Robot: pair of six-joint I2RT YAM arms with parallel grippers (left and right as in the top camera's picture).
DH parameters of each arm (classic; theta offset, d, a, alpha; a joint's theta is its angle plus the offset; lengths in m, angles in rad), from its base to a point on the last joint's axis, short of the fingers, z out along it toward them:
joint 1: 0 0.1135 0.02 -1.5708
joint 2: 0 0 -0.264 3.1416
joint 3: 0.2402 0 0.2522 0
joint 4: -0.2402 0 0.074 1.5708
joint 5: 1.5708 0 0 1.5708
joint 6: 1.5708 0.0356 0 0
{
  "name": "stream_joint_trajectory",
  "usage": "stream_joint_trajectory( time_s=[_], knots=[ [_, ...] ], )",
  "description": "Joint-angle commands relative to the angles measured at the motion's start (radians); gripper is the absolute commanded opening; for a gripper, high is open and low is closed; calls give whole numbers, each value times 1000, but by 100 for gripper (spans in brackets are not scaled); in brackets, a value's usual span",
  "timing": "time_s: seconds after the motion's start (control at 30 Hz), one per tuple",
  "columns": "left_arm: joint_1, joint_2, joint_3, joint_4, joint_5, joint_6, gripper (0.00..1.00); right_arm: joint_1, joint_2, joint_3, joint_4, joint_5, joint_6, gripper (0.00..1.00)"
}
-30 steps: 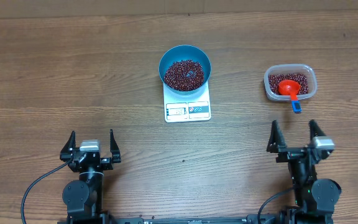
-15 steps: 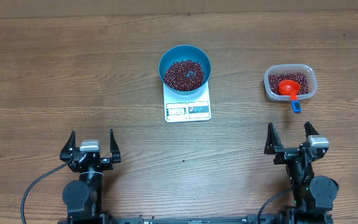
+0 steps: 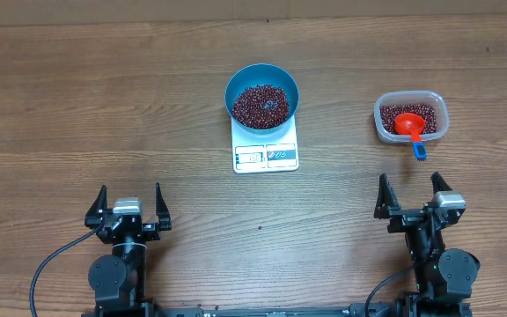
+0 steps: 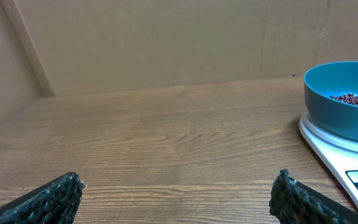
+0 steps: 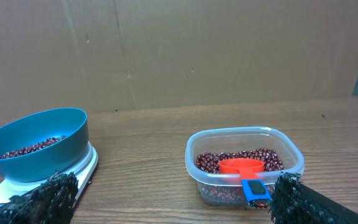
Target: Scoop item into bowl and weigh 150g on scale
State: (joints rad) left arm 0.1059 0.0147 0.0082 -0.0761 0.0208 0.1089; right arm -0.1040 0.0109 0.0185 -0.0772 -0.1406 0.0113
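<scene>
The small maroon beans (image 3: pixel 261 104) are lying in a loose heap inside the round blue bowl (image 3: pixel 262 70). The bowl is sitting on the flat white kitchen scale (image 3: pixel 267 157) at the far middle of the wood-grain table (image 3: pixel 104 106). More beans are filling the clear, rounded plastic tub (image 3: pixel 379 119) at the far right. The orange-red scoop (image 3: pixel 406 123) is resting on them, its blue handle tip hanging over the near rim.

The overhead view is showing me the scale's display and printed buttons along its near edge. My left wrist camera is catching the bowl's smooth side and a corner of the scale. My right wrist camera is showing the bowl in profile, overhanging the scale, and the beans through the tub's see-through wall. A brown cardboard wall (image 5: pixel 166 50) is appearing in the wrist views.

I am holding my left pincer (image 3: pixel 130 201) and right pincer (image 3: pixel 409 192) spread wide and gripping nothing, near the table's near edge, well apart from everything.
</scene>
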Motion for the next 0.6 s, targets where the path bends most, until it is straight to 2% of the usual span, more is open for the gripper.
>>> stream_joint_trajectory(
  time_s=[0.0, 0.57],
  knots=[
    [7, -11, -4, -2, -8, 19, 100, 6, -9, -11, 0, 15, -20, 100],
    [7, -11, -4, -2, -8, 19, 99, 6, -9, -11, -3, 45, 56, 100]
  ],
)
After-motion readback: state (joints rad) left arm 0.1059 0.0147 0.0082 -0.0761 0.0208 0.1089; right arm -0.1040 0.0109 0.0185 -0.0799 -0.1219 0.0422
